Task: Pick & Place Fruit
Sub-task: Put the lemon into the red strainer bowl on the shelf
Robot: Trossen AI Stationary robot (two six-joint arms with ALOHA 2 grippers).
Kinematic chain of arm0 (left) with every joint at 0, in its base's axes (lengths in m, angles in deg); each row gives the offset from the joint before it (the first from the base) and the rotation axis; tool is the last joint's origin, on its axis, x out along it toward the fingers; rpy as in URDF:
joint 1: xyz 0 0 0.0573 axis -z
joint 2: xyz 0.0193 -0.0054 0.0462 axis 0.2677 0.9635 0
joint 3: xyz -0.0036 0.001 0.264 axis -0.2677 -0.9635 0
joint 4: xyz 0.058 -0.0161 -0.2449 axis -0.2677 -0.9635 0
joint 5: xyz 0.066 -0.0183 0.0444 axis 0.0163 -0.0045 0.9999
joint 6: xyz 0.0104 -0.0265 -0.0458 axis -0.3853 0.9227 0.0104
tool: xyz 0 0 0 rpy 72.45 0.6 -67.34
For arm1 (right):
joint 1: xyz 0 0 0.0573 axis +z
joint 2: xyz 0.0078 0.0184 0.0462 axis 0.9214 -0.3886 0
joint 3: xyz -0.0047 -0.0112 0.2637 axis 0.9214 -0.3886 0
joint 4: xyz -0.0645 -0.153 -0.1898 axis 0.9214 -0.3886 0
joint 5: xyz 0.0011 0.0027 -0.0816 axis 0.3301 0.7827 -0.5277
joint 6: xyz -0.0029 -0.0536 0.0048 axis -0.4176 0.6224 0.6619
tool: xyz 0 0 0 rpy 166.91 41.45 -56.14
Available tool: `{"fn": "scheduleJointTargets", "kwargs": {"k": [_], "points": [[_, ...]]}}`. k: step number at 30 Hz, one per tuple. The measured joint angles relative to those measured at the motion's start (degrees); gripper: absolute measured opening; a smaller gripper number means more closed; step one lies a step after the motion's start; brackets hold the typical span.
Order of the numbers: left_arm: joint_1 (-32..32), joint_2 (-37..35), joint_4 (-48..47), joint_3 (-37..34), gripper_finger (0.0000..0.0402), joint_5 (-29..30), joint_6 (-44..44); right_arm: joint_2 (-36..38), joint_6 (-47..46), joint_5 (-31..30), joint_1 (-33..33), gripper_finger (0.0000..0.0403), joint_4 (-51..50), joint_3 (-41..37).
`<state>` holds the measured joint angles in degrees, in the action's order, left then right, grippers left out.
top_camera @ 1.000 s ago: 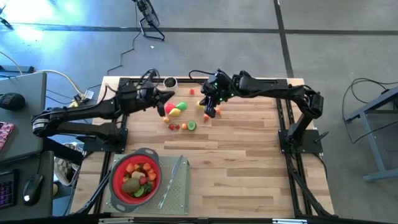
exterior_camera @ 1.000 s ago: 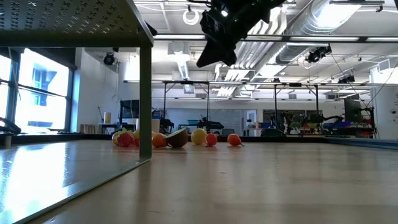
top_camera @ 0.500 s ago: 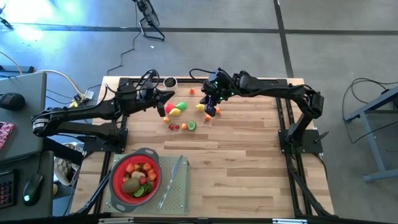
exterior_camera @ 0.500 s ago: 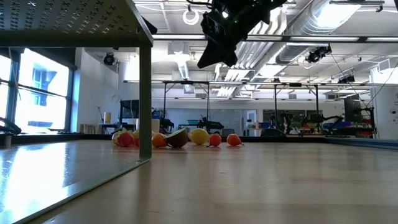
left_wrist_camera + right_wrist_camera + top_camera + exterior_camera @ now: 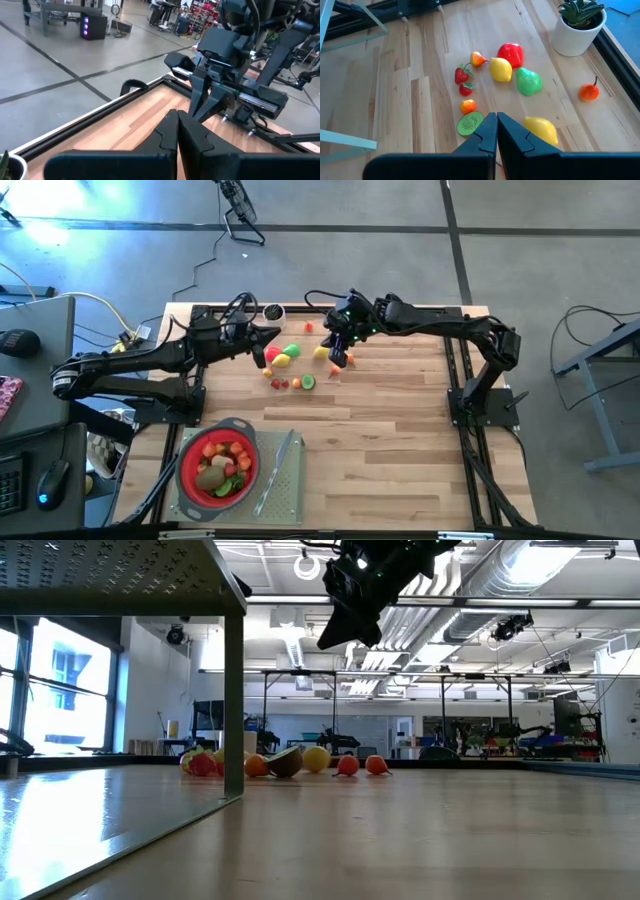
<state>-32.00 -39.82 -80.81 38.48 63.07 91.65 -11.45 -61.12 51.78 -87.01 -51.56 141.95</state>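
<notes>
Several small toy fruits lie loose on the far part of the table: a red one (image 5: 510,52), a yellow lemon (image 5: 500,69), a green pear (image 5: 528,82), strawberries (image 5: 462,75), a kiwi half (image 5: 470,123) and a second lemon (image 5: 541,129). My right gripper (image 5: 340,356) hangs shut above them, slanting down, with nothing in it (image 5: 496,131). My left gripper (image 5: 266,340) is shut, level and off the table at the left of the fruit group (image 5: 176,125). More fruit fills the red strainer (image 5: 188,470) at the near left.
A grey mat (image 5: 290,500) under the strainer carries a slim knife (image 5: 279,470). A small white plant pot (image 5: 580,27) stands at the far edge, with an orange fruit (image 5: 589,91) near it. Bare wood (image 5: 400,440) spreads over the middle and right.
</notes>
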Motion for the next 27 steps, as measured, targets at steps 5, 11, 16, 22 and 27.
{"fn": "scheduleJointTargets", "kwargs": {"k": [5,11,16,22,27], "points": [[0.0,0.02,-0.66,0.0,0.0,0.0,0.33,-0.01,0.0,0.0,0.0,0.0004,0.0,0.0],[0.0,0.02,-0.66,0.02,0.0,-0.01,1.39,-0.02,-0.02,0.0,0.0,0.0004,0.0,0.0],[0.0,0.02,-0.66,0.02,0.0,-0.02,1.99,-0.02,-0.01,0.0,0.0,0.0004,0.02,0.0],[0.0,0.02,-0.66,0.04,0.0,-0.02,3.08,-0.01,-0.02,0.02,0.0,0.0004,0.02,0.0],[0.0,0.02,-0.66,0.04,0.0,-0.02,3.05,-0.02,-0.02,0.09,0.0,0.0004,0.02,0.0]]}}
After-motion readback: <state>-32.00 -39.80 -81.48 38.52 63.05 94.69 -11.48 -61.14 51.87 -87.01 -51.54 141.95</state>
